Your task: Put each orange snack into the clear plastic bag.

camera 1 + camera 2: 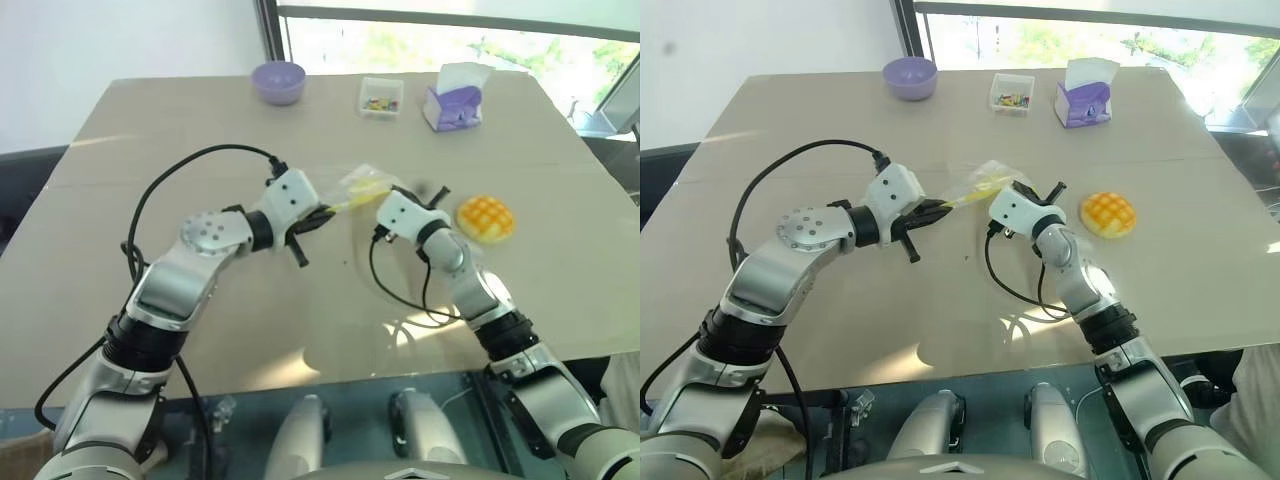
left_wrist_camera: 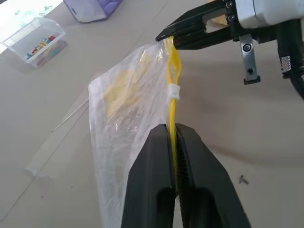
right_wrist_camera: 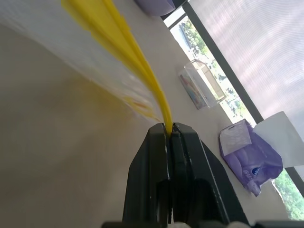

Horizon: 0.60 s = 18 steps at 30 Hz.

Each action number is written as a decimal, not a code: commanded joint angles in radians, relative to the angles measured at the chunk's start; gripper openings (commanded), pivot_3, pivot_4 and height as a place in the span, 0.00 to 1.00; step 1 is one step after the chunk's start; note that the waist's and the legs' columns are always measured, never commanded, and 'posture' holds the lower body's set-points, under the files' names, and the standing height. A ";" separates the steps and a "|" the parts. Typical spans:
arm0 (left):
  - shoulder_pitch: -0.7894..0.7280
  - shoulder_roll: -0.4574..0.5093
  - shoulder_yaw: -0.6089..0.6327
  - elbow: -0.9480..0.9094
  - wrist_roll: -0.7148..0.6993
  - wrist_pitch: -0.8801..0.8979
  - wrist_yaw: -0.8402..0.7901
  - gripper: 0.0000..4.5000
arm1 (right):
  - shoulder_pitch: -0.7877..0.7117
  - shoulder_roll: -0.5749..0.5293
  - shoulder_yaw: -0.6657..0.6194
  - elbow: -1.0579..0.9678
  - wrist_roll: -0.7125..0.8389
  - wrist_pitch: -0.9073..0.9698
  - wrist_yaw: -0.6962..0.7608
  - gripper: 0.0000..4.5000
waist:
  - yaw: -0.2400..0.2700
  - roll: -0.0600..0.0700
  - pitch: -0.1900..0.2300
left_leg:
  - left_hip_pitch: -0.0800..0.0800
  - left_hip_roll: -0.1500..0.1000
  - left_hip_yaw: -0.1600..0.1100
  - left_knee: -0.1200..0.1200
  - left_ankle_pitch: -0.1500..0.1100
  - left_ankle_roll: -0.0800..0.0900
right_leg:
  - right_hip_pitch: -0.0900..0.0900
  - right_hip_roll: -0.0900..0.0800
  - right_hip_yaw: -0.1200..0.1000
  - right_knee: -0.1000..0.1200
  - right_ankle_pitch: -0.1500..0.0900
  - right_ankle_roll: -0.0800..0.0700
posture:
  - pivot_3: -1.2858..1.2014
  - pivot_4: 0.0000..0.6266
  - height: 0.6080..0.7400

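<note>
Two grippers hold the clear plastic bag [image 2: 124, 114] up over the middle of the table [image 1: 200, 130], each pinched shut on its yellow zip strip [image 2: 174, 102]: the left gripper [image 2: 174, 142] clamps one end and the right gripper [image 2: 167, 37] the other, so the strip runs taut between them with the crinkly film hanging to one side. A yellow patch shows through the film, but whether a snack lies inside cannot be told. One orange snack [image 1: 486, 218] sits on the table just beyond the right arm, outside the bag. Along the far edge stand a purple bowl [image 1: 278, 82], whose contents cannot be made out, a small clear box [image 1: 381, 98] holding multicoloured bits, and a purple tissue pack [image 1: 455, 100] with white tissue rising from its top.
</note>
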 commanded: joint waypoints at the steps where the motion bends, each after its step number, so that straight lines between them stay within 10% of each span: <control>1: -0.017 -0.007 0.028 -0.032 -0.001 -0.006 -0.020 0.02 | 0.009 0.002 -0.004 -0.060 -0.005 0.003 -0.008 0.00 | 0.000 0.000 0.000 | 0.000 0.000 0.000 0.000 0.000 0.000 | 0.000 0.000 0.000 0.000 0.000 0.000 | 0.52 0.24 1.00; 9: -0.007 -0.019 0.094 -0.038 -0.058 0.067 -0.047 0.64 | 0.008 0.006 -0.003 -0.050 -0.003 0.004 -0.010 0.00 | 0.000 0.000 0.000 | 0.000 0.000 0.000 0.001 0.000 0.000 | 0.000 0.000 0.000 0.001 0.000 0.000 | 0.52 0.24 1.00; 18: -0.036 0.004 0.084 0.052 -0.039 0.035 -0.112 0.64 | -0.014 0.038 0.006 -0.010 -0.021 0.031 -0.036 0.00 | 0.000 0.000 0.000 | 0.000 0.000 0.000 0.001 0.000 0.000 | 0.000 0.000 0.000 0.001 0.000 0.000 | 0.52 0.24 1.00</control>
